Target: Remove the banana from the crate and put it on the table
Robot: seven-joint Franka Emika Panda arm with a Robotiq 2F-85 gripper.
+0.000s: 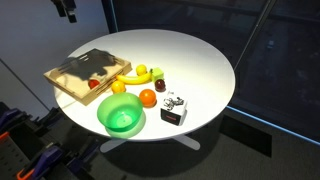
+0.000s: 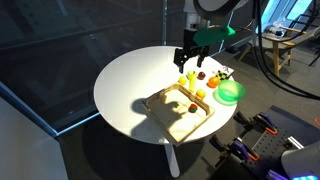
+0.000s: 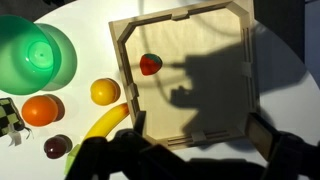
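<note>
Beside the crate (image 3: 200, 100), curved yellow banana (image 3: 105, 122), on white table (image 3: 90, 55)

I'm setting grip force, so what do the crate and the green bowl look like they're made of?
The crate looks like light, unfinished wood: pale matte boards with visible corner joints. The green bowl looks like glossy, slightly translucent plastic: bright highlights and a glowing rim, though tinted glass can't be ruled out.

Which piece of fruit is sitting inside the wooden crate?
The small red fruit; it alone lies inside the crate. The banana, yellow ball and orange rest outside on the table.
</note>
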